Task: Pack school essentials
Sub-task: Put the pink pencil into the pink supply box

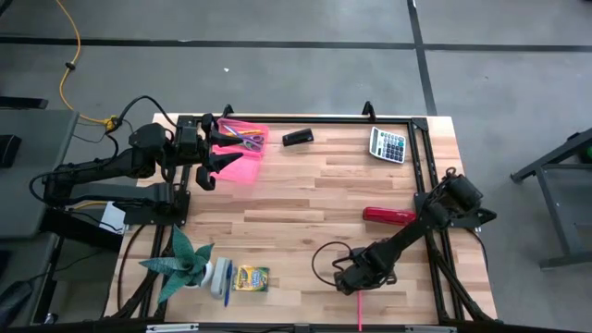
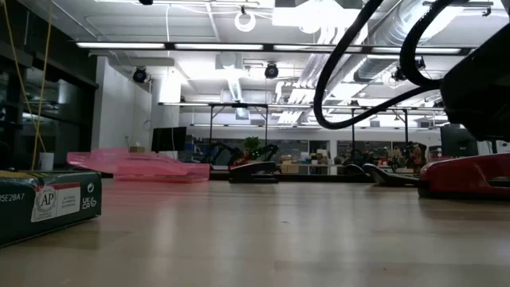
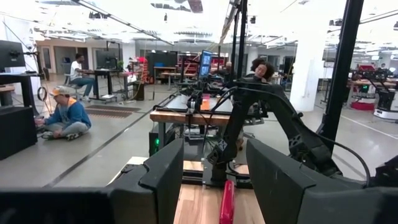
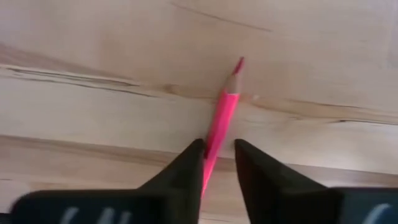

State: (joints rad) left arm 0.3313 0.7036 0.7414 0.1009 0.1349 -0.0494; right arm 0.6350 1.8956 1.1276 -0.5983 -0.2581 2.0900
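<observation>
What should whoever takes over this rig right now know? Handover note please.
Right gripper: low at the table's near edge, jaws around the pink pencil, not clearly clamped.
Left gripper: high above the table, jaws open, empty.
Done: scissors in the case.
Left: pink pencil, crayon box and blue pen near the plant.
Calculator and red bar stay out.

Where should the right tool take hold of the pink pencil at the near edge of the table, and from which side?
On the bare shaft behind the sharpened tip, coming from above. The pink pencil lies flat on the wooden table, thin and straight, so the fingers should close across its width. The right tool already straddles the shaft this way, with its jaws narrowly apart.
</observation>
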